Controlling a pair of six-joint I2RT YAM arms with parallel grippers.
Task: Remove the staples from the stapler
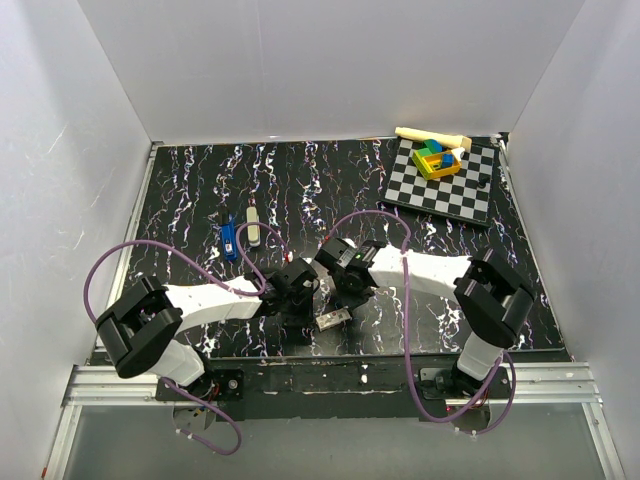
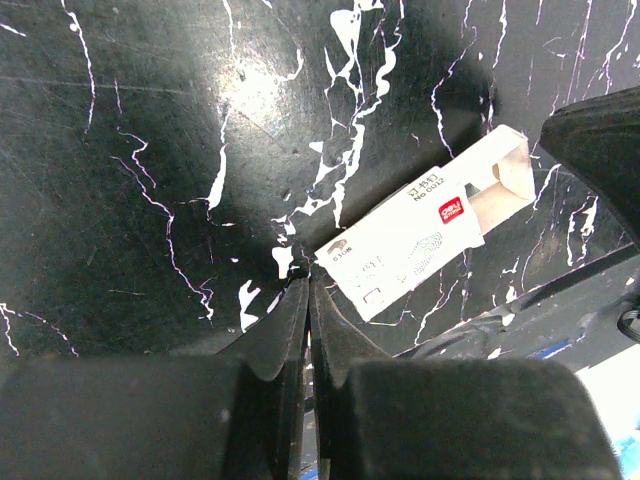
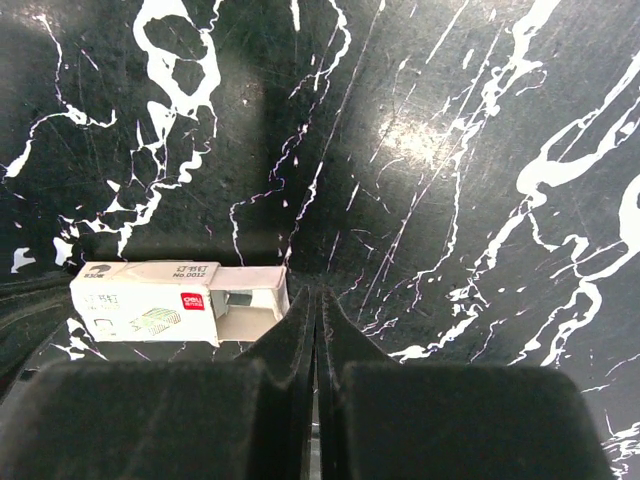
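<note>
Black marbled tabletop [image 1: 180, 180]; stapler [image 1: 229, 240] lies left of centre, well apart from both claws. L claw [image 2: 308, 300] & R claw [image 3: 318, 310] clenched, empty, flanking staple box [image 3: 175, 300]. Step, prob.: stapler approach not yet begun. Next needs R claw moved in on staple box.

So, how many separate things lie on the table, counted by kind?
stapler: 1
staple box: 1
checkered board: 1
block toy: 1
beige stick: 1
pale grey tool: 1
Total: 6
</note>
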